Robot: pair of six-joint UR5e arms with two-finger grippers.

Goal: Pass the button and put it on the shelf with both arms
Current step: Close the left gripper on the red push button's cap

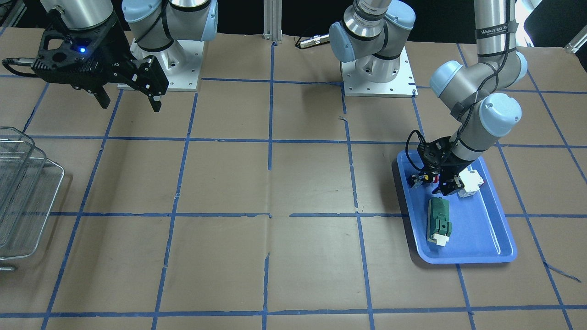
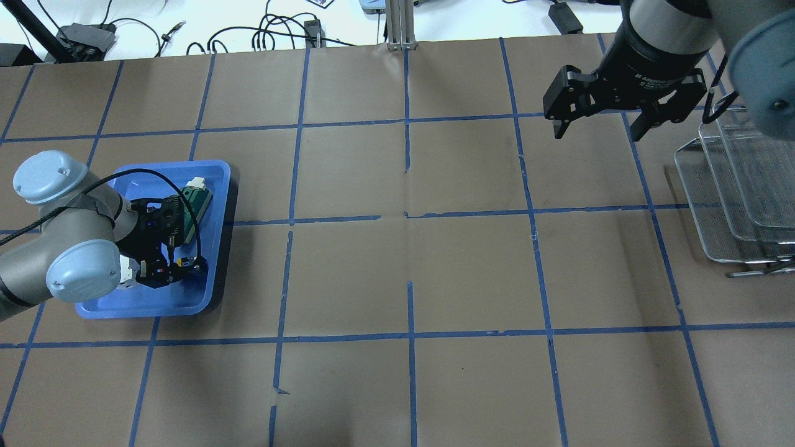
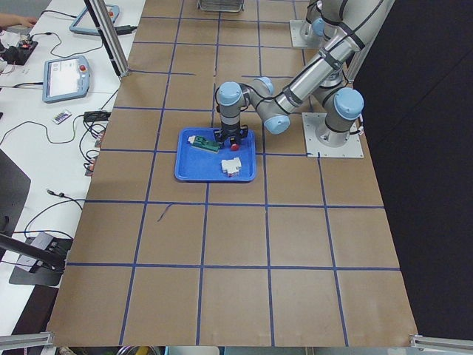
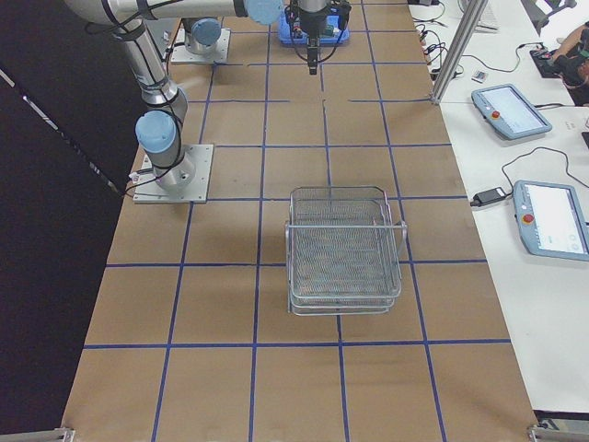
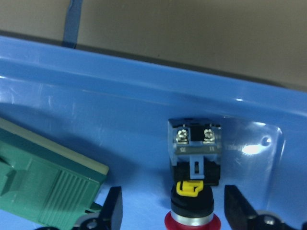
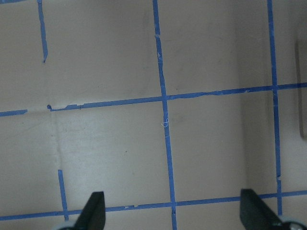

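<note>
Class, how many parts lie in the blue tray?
3: the button at the left gripper, the green block beside it, the white breaker on the gripper's other side. The left arm may hide more.

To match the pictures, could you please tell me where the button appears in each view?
Front-facing: button in blue tray, upper-left corner.
Overhead: button left, tray's lower right.
Exterior left: button upper centre, in tray.
Exterior right: too small to tell.
Left wrist: button bottom centre.
Right wrist: not in it.
Shared landmark: the tray.

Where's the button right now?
The button lies in the blue tray, within the open left gripper, right of the green block in the left wrist view.
</note>
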